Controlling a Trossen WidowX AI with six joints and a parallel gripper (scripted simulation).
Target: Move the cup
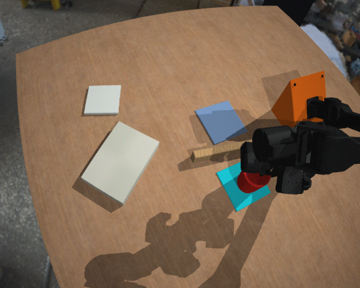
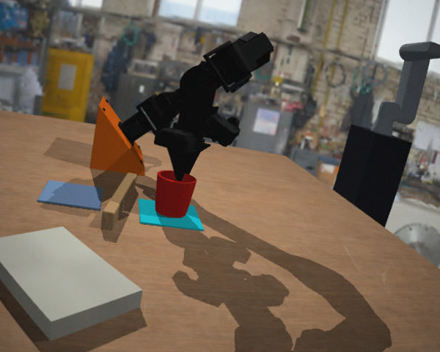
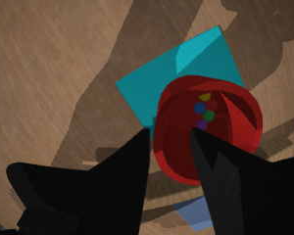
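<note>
The red cup stands upright on the cyan pad. Several marbles, among them a blue one and a green one, lie inside the cup. My gripper is partly open at the cup's rim. In the wrist view one fingertip is over the inside of the cup and the other is outside its wall, with a gap between them. The fingertips are hidden in the top view. The blue pad bears nothing.
A wooden bar lies between the two pads. An orange wedge stands behind them, near the arm. A large pale block and a small white tile lie farther off on the table.
</note>
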